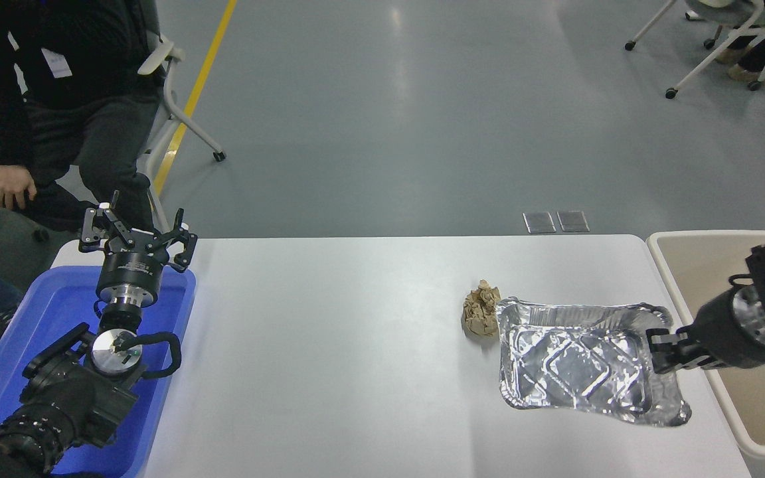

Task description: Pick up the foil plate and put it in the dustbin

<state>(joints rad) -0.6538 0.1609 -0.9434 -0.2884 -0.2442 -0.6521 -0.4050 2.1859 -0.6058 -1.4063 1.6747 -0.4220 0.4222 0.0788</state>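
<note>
Though held only by its right-hand rim, the foil plate (572, 362) rides lifted and tilted over the table's right edge, inside facing the camera, its left rim overlapping the crumpled tan paper ball (481, 317) in this view; whether they touch, cannot tell. Right gripper (663, 350): fingers pinched on that rim, wrist over the dustbin (701, 240), which stands just off the right edge. Step in hand: carry. Next move likely calls for swinging the whole tray past the bin rim before letting go; thin foil may flex or catch. Left gripper (137, 236) spread, parked over the blue tray (37, 332) at the left edge.
</note>
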